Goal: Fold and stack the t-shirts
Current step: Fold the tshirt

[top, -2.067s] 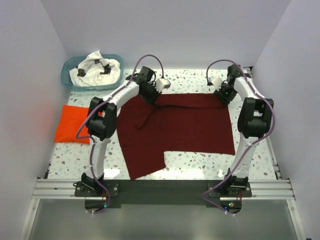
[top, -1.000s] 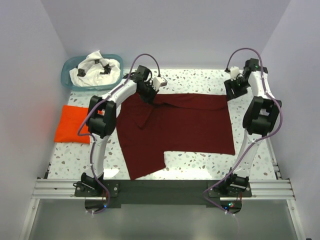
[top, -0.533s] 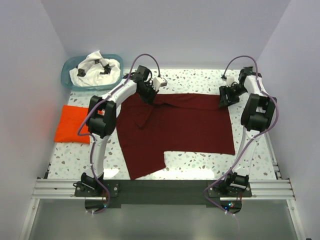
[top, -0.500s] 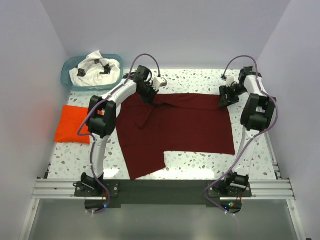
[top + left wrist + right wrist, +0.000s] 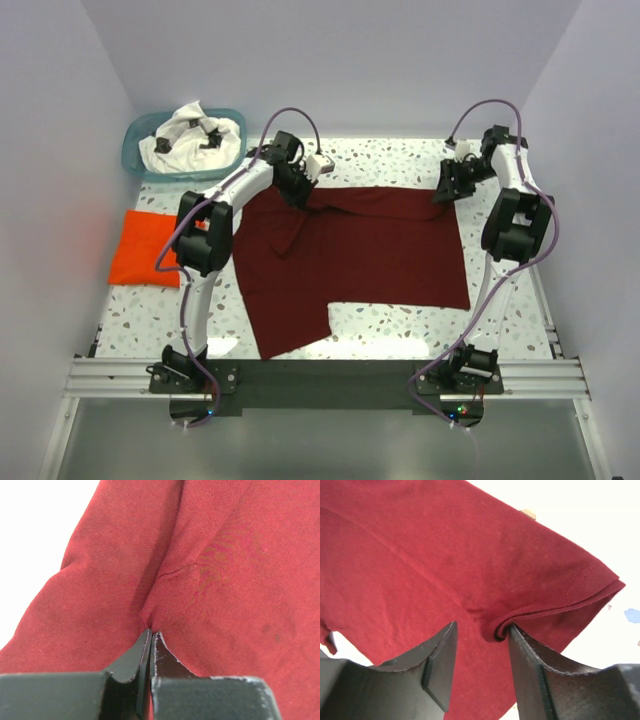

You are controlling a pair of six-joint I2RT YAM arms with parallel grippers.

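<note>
Pale lilac walls enclose a speckled terrazzo surface [image 5: 390, 160], seen from above with both arm bases at its near edge.

Maroon t-shirt [image 5: 370, 250] [image 5: 225, 580] [image 5: 420, 555]: spread flat over the middle of the surface. One flap reaches toward the near left, and the far edge is rumpled where the arms meet it.

Left tool [image 5: 303, 193] [image 5: 151, 636]: set at the left part of the shirt's far edge. Its fingertips are pressed together with a pucker of maroon cloth pinched between them, and creases run outward from that point in the left wrist view.

Right tool [image 5: 446, 192] [image 5: 482, 626]: set at the far right corner of the same shirt. Its two fingers stand apart and clamp nothing. A rolled fold of the hem lies in the gap and touches the right-hand finger [image 5: 540, 680], while the other finger stands clear of the fold.

Orange-red t-shirt [image 5: 145, 248]: folded into a flat rectangle at the left edge of the surface, apart from the maroon one, with the left arm between them in the overhead view.

White t-shirt with black print [image 5: 190, 135]: bunched loosely inside a teal plastic basket [image 5: 160, 173] at the far left corner of the surface.
</note>
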